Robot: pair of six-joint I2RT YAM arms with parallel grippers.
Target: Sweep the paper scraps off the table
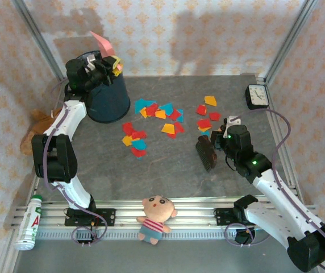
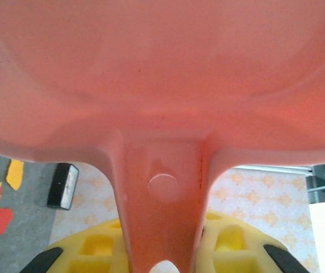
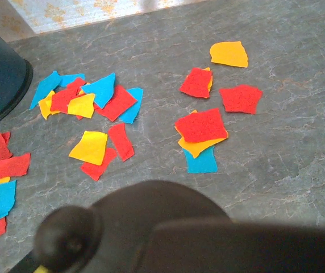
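Observation:
Paper scraps (image 1: 151, 122) in red, blue, orange and yellow lie scattered over the middle of the grey table (image 1: 174, 176), with a second cluster (image 1: 208, 116) to the right. In the right wrist view the scraps (image 3: 103, 114) lie just ahead of the brush. My left gripper (image 1: 108, 63) is raised over the dark bin (image 1: 107, 96), its yellow fingers (image 2: 94, 250) shut on the handle of the pink dustpan (image 2: 162, 85). My right gripper (image 1: 224, 139) holds a dark brush (image 1: 206, 153) above the table, in front of the right-hand scraps. The brush head (image 3: 168, 227) hides my right fingers.
A black clock (image 1: 257, 95) stands at the back right corner. A small doll (image 1: 155, 216) lies on the front aluminium rail (image 1: 196, 219). A white bottle (image 1: 30, 223) lies at the front left, and a brown toy (image 1: 37, 122) sits beside the left arm.

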